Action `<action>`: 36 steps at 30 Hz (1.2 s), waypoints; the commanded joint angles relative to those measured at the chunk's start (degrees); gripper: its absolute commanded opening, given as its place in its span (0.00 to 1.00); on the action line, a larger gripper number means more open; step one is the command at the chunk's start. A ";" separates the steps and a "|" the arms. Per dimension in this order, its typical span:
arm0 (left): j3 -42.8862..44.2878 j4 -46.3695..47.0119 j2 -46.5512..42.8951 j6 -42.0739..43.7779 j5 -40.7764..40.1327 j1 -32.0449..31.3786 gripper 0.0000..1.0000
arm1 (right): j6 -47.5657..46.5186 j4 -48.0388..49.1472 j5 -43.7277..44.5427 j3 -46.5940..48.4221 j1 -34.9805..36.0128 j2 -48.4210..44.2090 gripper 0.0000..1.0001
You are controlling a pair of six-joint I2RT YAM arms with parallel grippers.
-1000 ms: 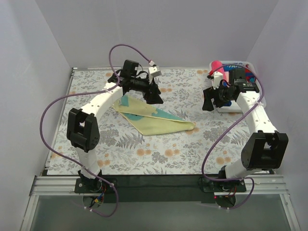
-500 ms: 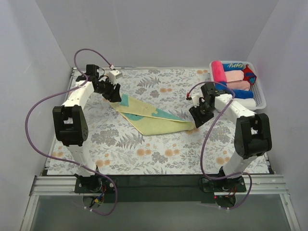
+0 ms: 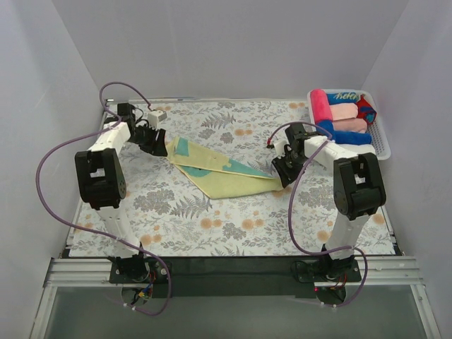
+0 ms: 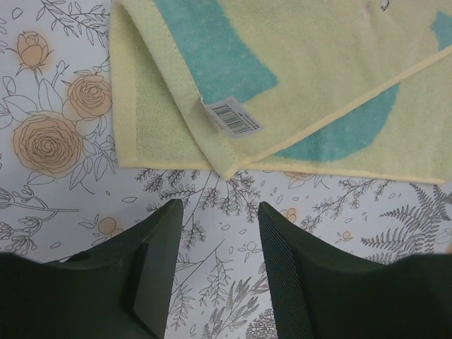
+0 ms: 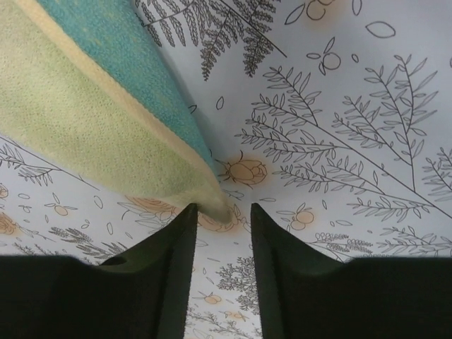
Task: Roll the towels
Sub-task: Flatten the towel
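Both ends of the yellow towel (image 3: 226,176), lying folded flat mid-scene on the worktop (image 3: 212,226), have a gripper beside them. At the far-left corner the left gripper (image 3: 157,145) stands partly open and empty, just short of the cloth. The right gripper (image 5: 222,208) is also parted and holds nothing, with the towel's right tip at its mouth. Closing now risks catching one layer only, or missing the cloth altogether, so the fold could open or the roll could start crooked.
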 commanded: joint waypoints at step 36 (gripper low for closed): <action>-2.91 6.89 6.11 -11.72 1.17 -2.60 0.14 | 1.50 1.09 -4.10 3.28 0.38 1.49 0.01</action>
